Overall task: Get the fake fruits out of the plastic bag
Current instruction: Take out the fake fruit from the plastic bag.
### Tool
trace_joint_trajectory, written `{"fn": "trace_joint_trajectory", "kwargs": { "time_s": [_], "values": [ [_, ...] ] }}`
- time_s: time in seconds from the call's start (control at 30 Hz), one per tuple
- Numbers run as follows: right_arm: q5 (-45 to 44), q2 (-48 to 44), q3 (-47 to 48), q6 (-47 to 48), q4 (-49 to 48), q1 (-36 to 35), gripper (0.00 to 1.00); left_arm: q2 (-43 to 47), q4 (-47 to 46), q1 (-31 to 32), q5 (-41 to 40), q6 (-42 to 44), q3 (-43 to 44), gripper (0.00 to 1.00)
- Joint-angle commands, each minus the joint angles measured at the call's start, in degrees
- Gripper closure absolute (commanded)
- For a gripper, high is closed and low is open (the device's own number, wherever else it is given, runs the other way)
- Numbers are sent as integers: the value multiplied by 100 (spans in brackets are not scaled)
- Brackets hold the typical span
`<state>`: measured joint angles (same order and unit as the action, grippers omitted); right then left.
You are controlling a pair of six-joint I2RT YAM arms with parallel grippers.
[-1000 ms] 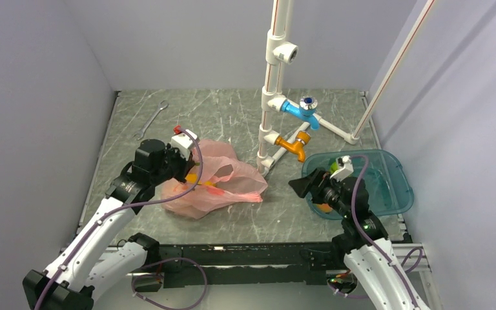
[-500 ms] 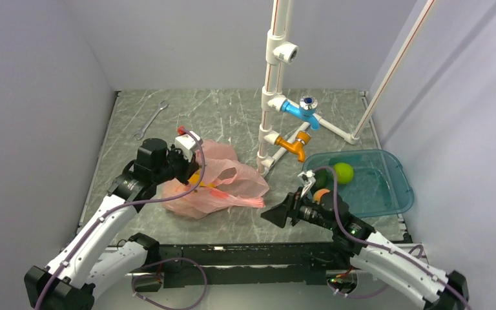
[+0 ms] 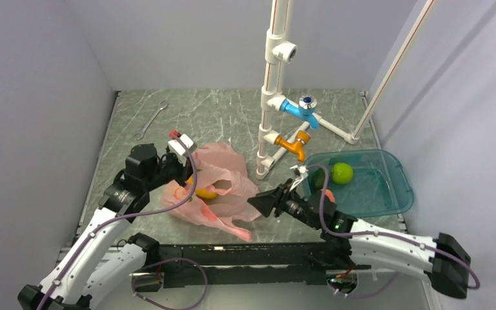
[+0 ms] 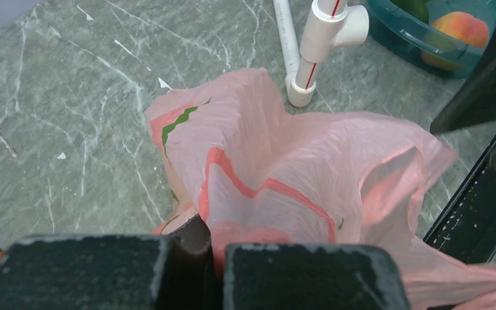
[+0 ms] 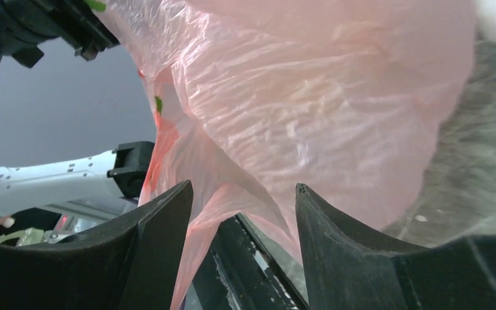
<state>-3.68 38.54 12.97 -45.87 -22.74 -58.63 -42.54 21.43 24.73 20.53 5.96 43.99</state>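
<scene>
Plastic bag (image 3: 232, 184) hangs from the left gripper, a yellow fruit (image 3: 205, 192) showing at its mouth. I judge the film light, limp and slippery, best gripped at a gathered fold. Left gripper (image 4: 214, 255) is closed, pinching film. Right gripper (image 5: 242, 194) is part open alongside, holding nothing.

The left arm (image 3: 84, 248) and right arm (image 3: 391, 244) have glossy white links between black joints, each trailed by a thin purple cable (image 3: 113, 219). The left pincer (image 4: 214, 248) is matte black and blocky. The right pincer (image 5: 242, 187) has black wedge-shaped fingers.
</scene>
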Motion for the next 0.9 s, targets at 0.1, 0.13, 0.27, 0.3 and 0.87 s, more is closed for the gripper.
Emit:
{"fn": "trace_joint_trajectory", "kwargs": {
  "time_s": [0.1,0.13,0.27,0.3,0.87],
  "values": [
    [-2084,1756,333,775,-2203,-2146,41,-227,-194,25,150,6,90,100],
    [-2427,2227,495,976,-2392,-2480,42,-251,-192,24,159,-2,92,100],
    [-3490,3988,1725,1653,-2117,-3325,45,-296,-200,31,179,-24,109,100],
    [-3600,4346,2038,1831,-1944,-3424,46,-306,-182,24,190,-21,118,100],
    [-2962,4461,3399,2599,417,-3006,34,-307,-168,36,282,8,136,100]
  ]
}}
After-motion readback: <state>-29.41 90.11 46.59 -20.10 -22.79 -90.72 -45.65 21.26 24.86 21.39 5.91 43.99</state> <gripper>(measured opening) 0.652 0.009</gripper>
